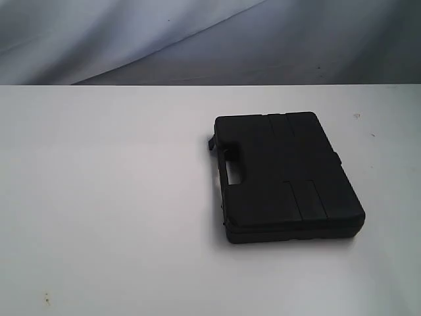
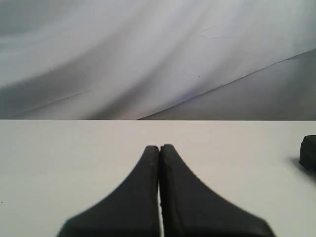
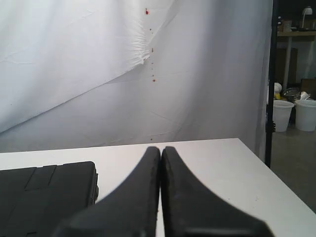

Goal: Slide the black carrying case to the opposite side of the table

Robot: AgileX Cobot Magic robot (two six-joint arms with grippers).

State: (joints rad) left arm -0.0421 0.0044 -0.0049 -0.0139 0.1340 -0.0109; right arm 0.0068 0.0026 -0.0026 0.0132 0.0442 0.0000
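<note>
The black case [image 1: 286, 176] lies flat on the white table [image 1: 105, 197], right of the middle, its cut-out handle facing left. Neither arm shows in the exterior view. In the left wrist view my left gripper [image 2: 159, 147] is shut with nothing in it, well above bare table; a corner of the case [image 2: 308, 152] shows off to one side. In the right wrist view my right gripper [image 3: 161, 148] is shut and empty too, with the case [image 3: 44, 197] lying close beside it, apart from the fingers.
A white cloth backdrop [image 1: 131, 33] hangs behind the table's far edge. The right wrist view shows the table's side edge [image 3: 276, 182], a black pole [image 3: 269, 84] and white buckets [image 3: 295, 114] beyond it. A few dark specks [image 1: 46, 299] mark the near left tabletop.
</note>
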